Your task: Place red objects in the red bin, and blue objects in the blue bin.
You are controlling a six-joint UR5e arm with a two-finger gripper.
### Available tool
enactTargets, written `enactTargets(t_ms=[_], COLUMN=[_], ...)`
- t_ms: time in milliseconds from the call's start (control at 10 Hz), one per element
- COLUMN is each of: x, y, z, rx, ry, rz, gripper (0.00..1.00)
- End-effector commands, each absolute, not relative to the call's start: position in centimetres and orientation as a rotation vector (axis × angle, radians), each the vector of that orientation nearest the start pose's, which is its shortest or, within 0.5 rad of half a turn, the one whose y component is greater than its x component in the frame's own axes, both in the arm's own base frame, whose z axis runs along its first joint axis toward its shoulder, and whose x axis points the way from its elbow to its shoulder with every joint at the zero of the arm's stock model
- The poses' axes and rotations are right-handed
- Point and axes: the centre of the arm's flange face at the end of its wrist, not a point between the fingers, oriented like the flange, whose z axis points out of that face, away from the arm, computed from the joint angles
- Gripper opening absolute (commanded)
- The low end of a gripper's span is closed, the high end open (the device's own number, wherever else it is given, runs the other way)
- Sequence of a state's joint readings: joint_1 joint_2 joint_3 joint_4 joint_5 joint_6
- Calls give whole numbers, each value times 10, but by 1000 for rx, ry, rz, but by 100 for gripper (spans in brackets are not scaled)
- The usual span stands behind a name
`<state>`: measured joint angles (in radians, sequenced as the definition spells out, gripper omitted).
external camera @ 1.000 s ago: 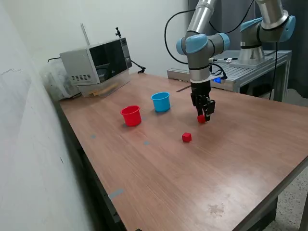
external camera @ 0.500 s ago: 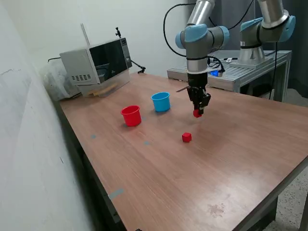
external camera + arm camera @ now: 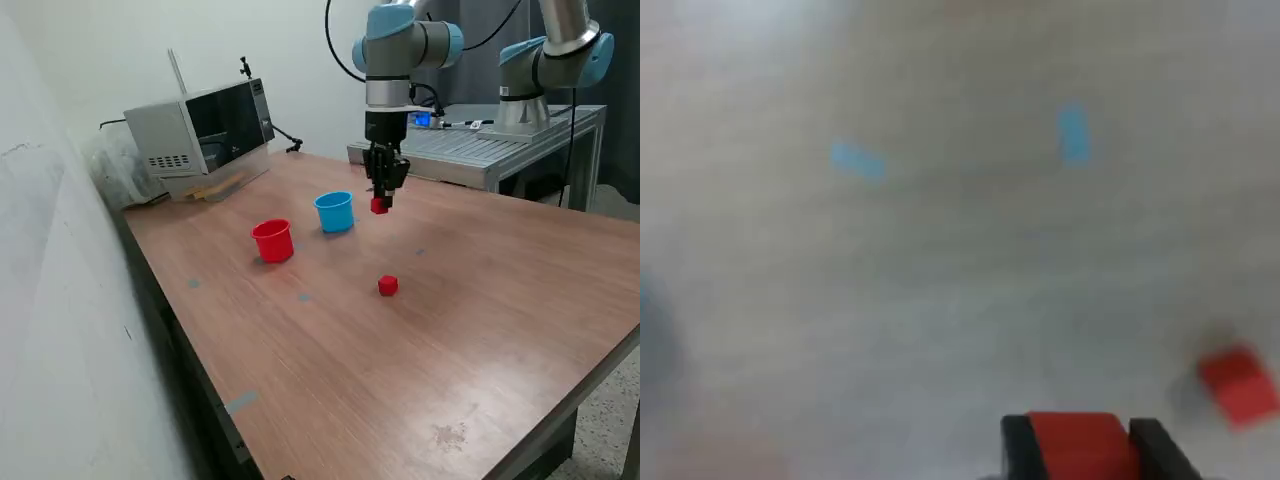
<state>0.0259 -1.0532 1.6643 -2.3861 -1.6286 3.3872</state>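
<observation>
Gripper pinches a red cube above the surface, beside the blue cup; likely bound for the red cup.

Held cube: red cube pinched between the two dark jaws
Loose cube: second red cube lying on the blurred surface, apart from the jaws
Marks: two small blue patches on the wood

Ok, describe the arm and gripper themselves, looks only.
The arm is silver-grey tubing with light blue joint caps, and a black cable loops beside it. The gripper is black with two narrow fingers; the blurred wrist view shows them as dark blocks. No markings are legible.
</observation>
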Motion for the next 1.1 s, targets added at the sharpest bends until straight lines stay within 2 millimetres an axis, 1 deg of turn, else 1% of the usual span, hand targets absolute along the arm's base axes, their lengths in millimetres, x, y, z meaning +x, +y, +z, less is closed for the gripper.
enactTargets(t_ms=[0, 100, 200, 300, 400, 600, 700, 800, 900, 1000], x=[-682, -697, -712, -725, -735, -756, -769, -775, -783, -787], y=[-99, -85, -65, -44, -24, 14, 24, 43, 49, 57], z=[270, 288, 305, 313, 308, 287, 269, 256, 242, 226], rx=[-2018, -2007, -1984, -1962, -1923, -1852, -1832, -1796, -1785, -1767], ry=[2606, 2641, 2679, 2697, 2718, 2749, 2748, 2761, 2762, 2760], rz=[406, 457, 512, 553, 561, 558, 548, 539, 528, 509], gripper=[0, 0, 0, 0, 0, 0, 0, 0, 0, 0])
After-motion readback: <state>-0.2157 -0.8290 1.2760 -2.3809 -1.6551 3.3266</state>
